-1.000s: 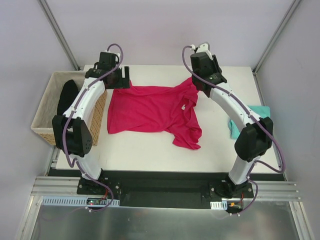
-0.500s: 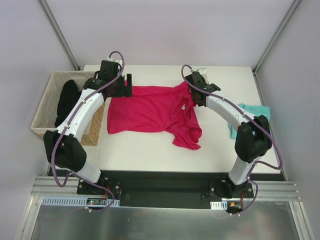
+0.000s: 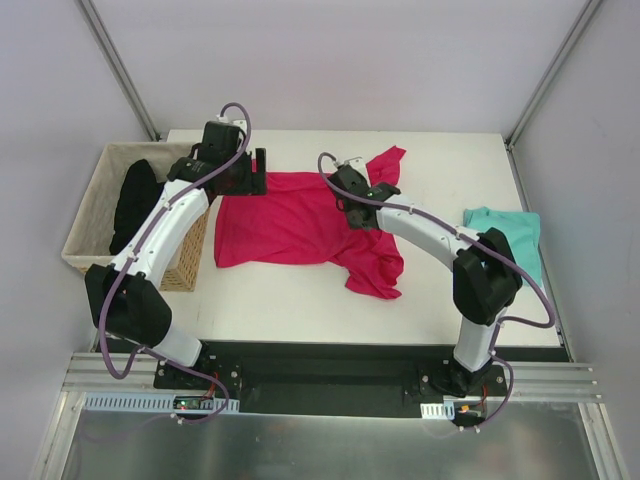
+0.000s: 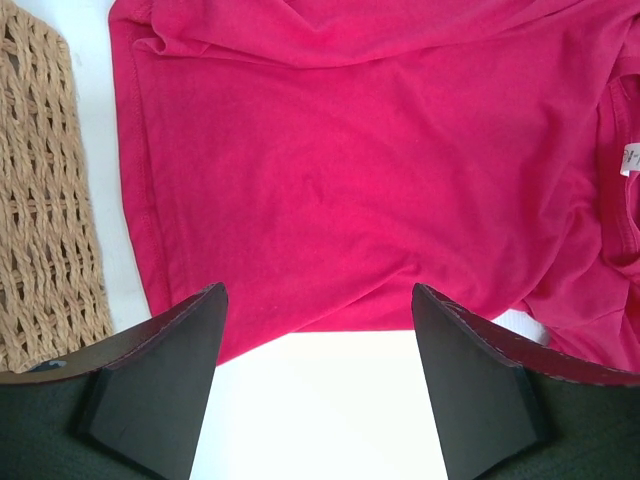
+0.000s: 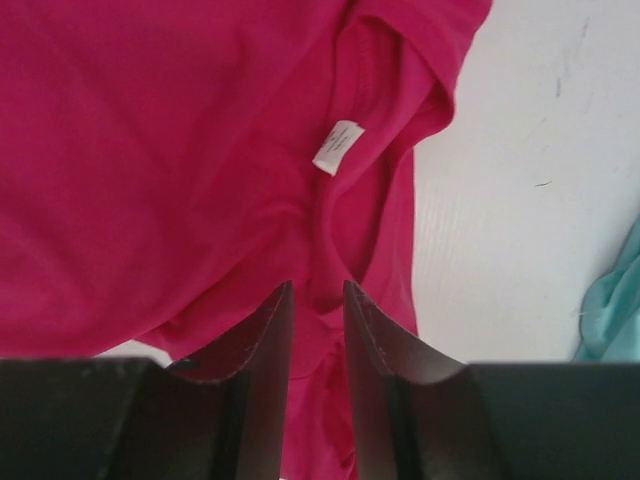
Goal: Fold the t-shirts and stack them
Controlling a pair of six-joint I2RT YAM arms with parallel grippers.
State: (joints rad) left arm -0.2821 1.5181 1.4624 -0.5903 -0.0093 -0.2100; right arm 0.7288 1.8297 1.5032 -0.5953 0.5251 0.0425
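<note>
T-shirt neckline (image 5: 372,95) partly under right gripper (image 5: 317,300)

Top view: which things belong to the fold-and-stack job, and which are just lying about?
Job: magenta t-shirt, teal t-shirt, wicker basket, black garment inside it.
Lying about: nothing.

This looks like a lab's robot test cell. My white table (image 3: 290,300) is boxed in by blank grey panels (image 3: 330,60) on metal struts (image 3: 120,70), and I'm bolted to an aluminium rail (image 3: 110,375) at 6 o'clock.
</note>
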